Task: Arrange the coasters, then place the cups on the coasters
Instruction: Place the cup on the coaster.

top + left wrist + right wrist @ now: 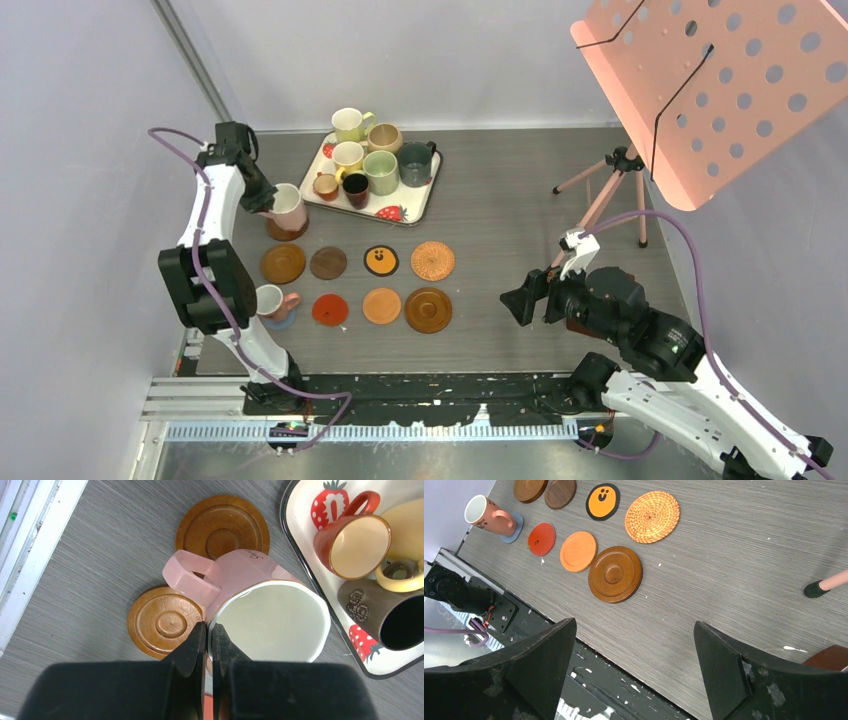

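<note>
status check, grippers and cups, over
Left gripper shut on pink cup rim, at brown coaster. Right gripper open, empty. Second cup on blue coaster, other cups on tray. Nothing in the way.

Bare tabletop [500, 215] right of coasters [432, 260]; tripod [607, 190], perhaps overhanging panel [740, 90], beyond

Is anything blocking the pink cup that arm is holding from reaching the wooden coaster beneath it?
Nothing visible does. The left gripper pinches the pink cup by its rim right over a wooden coaster whose visible part is bare. The strawberry tray sits beside it, not across it.
</note>
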Controlling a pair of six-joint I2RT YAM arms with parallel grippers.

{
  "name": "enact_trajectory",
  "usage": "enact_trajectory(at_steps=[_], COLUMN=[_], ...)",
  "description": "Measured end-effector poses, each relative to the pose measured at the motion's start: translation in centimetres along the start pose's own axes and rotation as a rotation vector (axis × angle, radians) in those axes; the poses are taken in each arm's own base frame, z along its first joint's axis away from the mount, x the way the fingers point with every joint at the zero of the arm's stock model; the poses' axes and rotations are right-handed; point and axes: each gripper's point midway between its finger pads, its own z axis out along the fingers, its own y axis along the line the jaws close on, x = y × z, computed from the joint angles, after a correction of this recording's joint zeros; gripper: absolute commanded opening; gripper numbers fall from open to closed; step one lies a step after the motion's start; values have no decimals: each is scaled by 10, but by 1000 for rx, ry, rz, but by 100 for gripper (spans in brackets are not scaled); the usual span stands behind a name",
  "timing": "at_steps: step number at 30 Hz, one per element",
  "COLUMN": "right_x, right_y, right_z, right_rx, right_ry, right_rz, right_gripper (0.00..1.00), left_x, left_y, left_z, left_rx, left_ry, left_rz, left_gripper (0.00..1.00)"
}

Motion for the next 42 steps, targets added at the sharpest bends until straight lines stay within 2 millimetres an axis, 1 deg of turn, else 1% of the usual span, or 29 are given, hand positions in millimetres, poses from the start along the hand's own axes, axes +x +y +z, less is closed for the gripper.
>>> enact_trajectory(at_steps=[8, 16, 22, 25, 32, 33, 35, 38, 40, 42], right_x=[1, 1, 0, 0, 0, 0, 0, 0, 0, -1], right_y=[-1, -1, -1, -1, -1, -1, -1, -1, -1, -1], right_z=[3, 4, 4, 4, 4, 4, 4, 4, 3, 3], right_rx=[8, 11, 10, 10, 11, 11, 10, 10, 10, 11], right_ry=[10, 10, 8, 8, 8, 8, 8, 6, 3, 1], right_rz=[-1, -1, -1, -1, -1, 0, 0, 0, 1, 4], right_gripper=[95, 95, 95, 95, 95, 95, 95, 95, 95, 95], left_x=[-17, -15, -17, -19, -16, -16, -16, -18, -19, -20], left_y=[6, 8, 10, 10, 11, 11, 11, 12, 12, 13], left_z=[11, 23, 25, 27, 31, 31, 31, 31, 32, 32], left_rx=[-18, -32, -35, -31, -33, -33, -34, -35, -38, -40], left_ry=[-21, -4, -6, -16, -13, -13, -13, -20, -26, -28], left_rz=[-10, -5, -10, -13, -9, -9, -8, -5, -4, 1], left_gripper=[0, 0, 0, 5, 6, 9, 21, 34, 41, 45])
